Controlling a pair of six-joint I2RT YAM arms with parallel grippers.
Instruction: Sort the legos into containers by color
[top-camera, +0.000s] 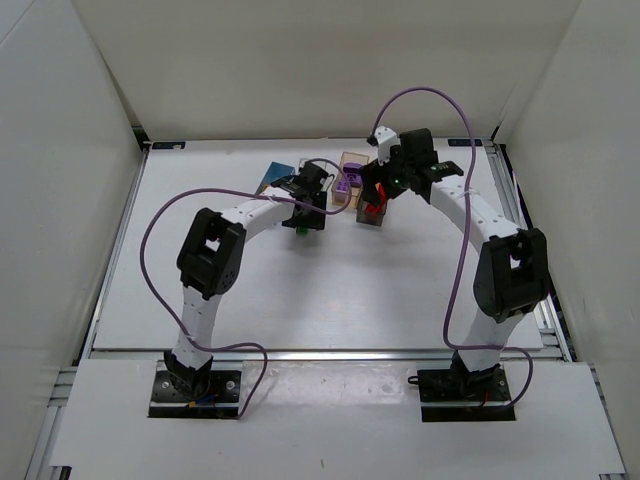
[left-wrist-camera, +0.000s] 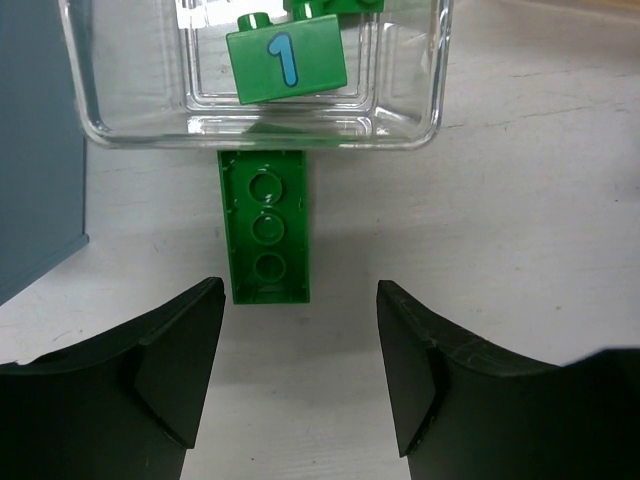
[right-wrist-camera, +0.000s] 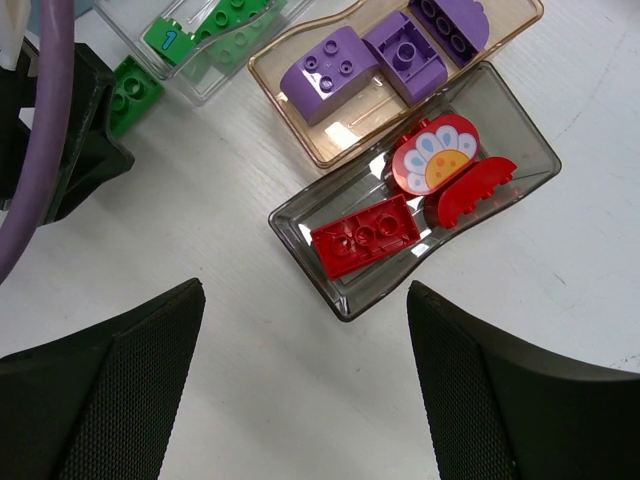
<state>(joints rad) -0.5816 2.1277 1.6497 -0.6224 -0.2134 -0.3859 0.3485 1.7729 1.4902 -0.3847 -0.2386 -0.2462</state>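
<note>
Green brick (left-wrist-camera: 287, 62) with blue "1"

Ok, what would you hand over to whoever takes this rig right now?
Left tool open, empty, over one green brick on the table just outside the clear bin.
Right tool open, empty, above the grey bin.
Done: red bricks in grey, purple bricks in the peach bin, greens in clear.
Left: bin that green brick.
Blue bin contents not visible.

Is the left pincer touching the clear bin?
Apart. In the left wrist view the open left pincer sits short of the clear bin; bare table and a loose green brick lie between its fingertips and the bin's near wall.
</note>
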